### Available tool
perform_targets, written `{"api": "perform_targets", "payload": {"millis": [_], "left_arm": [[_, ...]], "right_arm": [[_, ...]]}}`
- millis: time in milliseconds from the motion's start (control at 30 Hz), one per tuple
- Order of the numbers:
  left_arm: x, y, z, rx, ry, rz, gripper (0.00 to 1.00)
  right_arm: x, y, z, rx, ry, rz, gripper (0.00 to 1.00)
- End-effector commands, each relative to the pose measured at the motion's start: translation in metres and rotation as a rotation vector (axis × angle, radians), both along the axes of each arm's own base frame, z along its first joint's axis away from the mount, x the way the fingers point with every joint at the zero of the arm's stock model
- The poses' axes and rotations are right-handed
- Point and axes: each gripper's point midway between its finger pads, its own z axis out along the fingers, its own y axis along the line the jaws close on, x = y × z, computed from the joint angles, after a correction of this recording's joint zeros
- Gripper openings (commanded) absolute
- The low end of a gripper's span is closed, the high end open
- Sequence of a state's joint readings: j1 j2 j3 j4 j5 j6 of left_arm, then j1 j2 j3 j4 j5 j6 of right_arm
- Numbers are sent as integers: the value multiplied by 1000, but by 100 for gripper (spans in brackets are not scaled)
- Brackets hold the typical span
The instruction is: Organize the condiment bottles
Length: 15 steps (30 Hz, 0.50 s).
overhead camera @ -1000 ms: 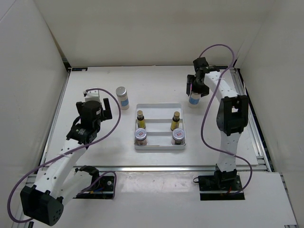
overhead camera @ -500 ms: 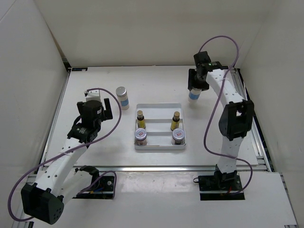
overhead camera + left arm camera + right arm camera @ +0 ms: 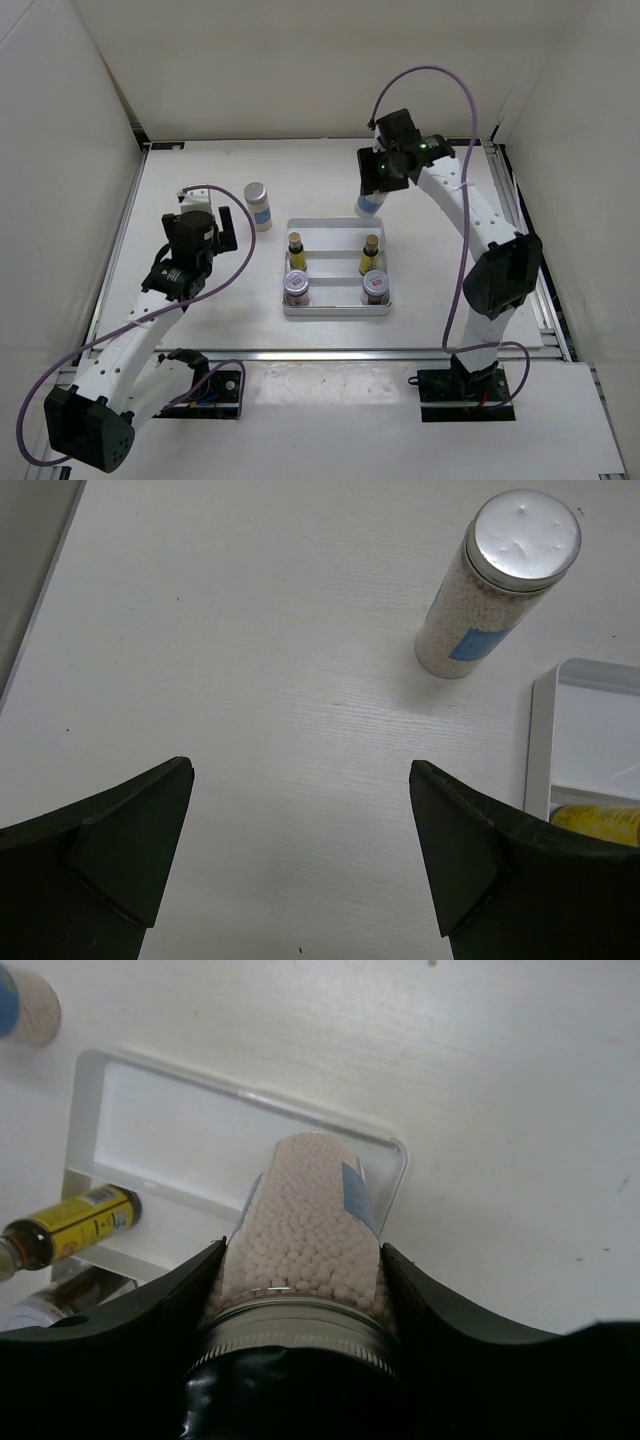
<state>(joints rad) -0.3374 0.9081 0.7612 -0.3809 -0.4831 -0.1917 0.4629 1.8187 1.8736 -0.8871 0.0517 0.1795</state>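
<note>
1. The right claw (image 3: pixel 300 1305) is clamped on the held white bottle (image 3: pixel 305 1210), close under its silver cap. The bottle hangs over the far right corner of the tray (image 3: pixel 330 238).
2. In the right wrist view the foot of this bottle is above the corner rim of the tray, not clearly inside it. I judge that a straight descent from here can put the foot on the rim, and then the bottle falls over when it is let go.
3. The grip is only at the cap end, so the long body can swing or slip during the move.
4. The slim yellow bottles (image 3: pixel 370 252) stand in the middle of the tray and the squat jars (image 3: pixel 376 285) at its near side. The right-hand slim one is just nearer than the held bottle, so a wide or tilted descent may knock it.
5. The left claw (image 3: pixel 300 780) has its fingers wide apart and holds nothing. It hovers over the surface (image 3: pixel 200 170) to the left of the tray.
6. The second white bottle (image 3: pixel 497 585) stands upright on the surface, just left of the tray's far left corner. If both arms go to the far side of the tray together, they may collide.
</note>
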Motion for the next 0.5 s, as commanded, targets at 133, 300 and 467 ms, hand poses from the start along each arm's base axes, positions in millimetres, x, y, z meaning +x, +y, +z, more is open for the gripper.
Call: {"api": "perform_targets", "payload": {"millis": [133,300,467], "left_arm": [[0,-2,15,-1,-51,-3,100],[-3,-2,24,-6,-80,0,100],[-4,-5,29,-9,-98,-22,100]], "right_arm": [[-6,31,-50,-48,48,9,0],[0,21,-78,-142,81,-69,6],[1,10,-99,-214,117,-117,9]]}}
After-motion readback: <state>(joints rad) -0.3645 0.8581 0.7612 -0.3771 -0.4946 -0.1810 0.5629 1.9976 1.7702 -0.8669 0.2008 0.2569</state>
